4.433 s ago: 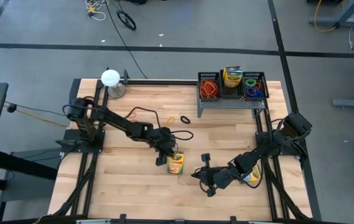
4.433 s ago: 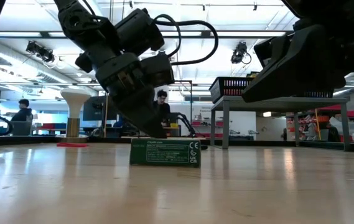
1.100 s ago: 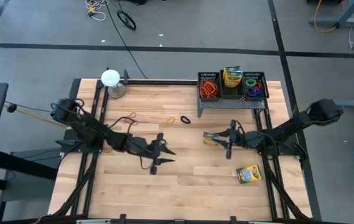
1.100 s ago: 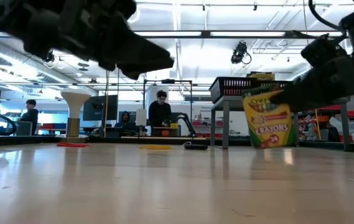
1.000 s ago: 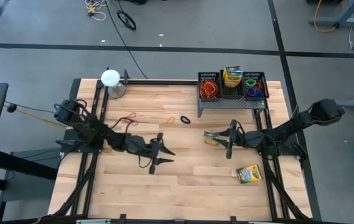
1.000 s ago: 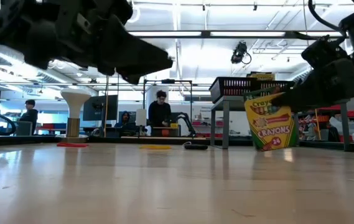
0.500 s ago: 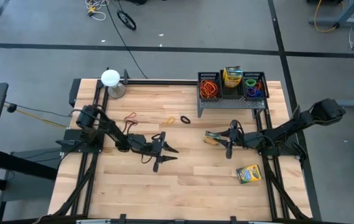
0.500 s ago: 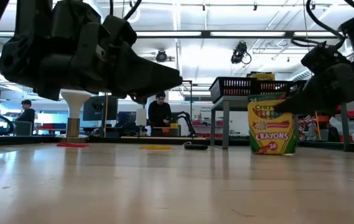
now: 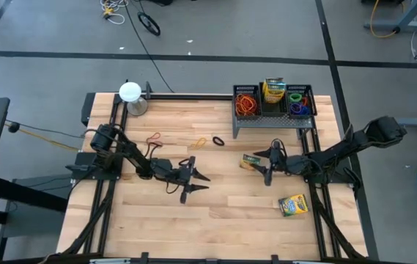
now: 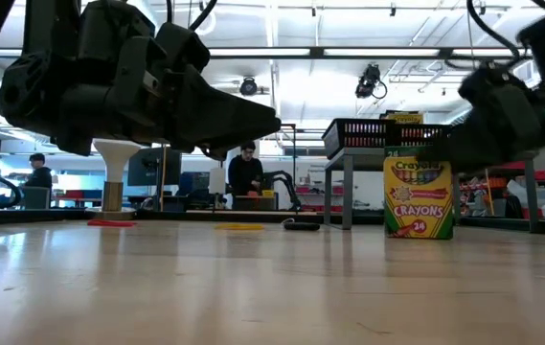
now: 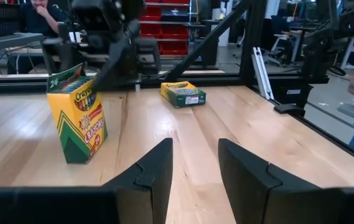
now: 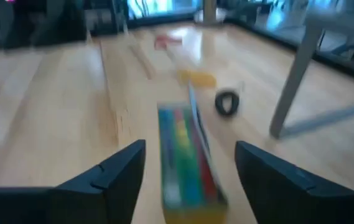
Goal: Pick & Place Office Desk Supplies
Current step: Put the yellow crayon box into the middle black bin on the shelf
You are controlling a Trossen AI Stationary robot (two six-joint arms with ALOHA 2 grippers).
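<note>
A yellow-and-green crayon box [image 9: 250, 162] stands upright on its bottom end on the table, right of centre; it also shows in the low view [image 10: 419, 198] and the left wrist view [image 11: 77, 118]. My right gripper [image 9: 268, 163] is open just right of it, a finger on either side of the box [image 12: 186, 158] with a gap on both sides. My left gripper [image 9: 196, 188] hovers open over the table's middle, left of the box, with nothing between its fingers [image 11: 158, 171]. A second crayon box [image 9: 292, 204] lies flat near the right edge.
A black wire-mesh rack [image 9: 270, 121] on legs stands at the far right, holding rubber bands and a crayon box. Loose red [image 9: 153, 138], orange [image 9: 201, 141] and black [image 9: 218, 140] rubber bands lie at the far middle. A white round-topped object [image 9: 130, 92] stands at the far left corner.
My right gripper has brought the tilted, lifted crayon box down until it stands upright on the table, then opened and let go of it. My left gripper has risen from near the table, opening wider.
</note>
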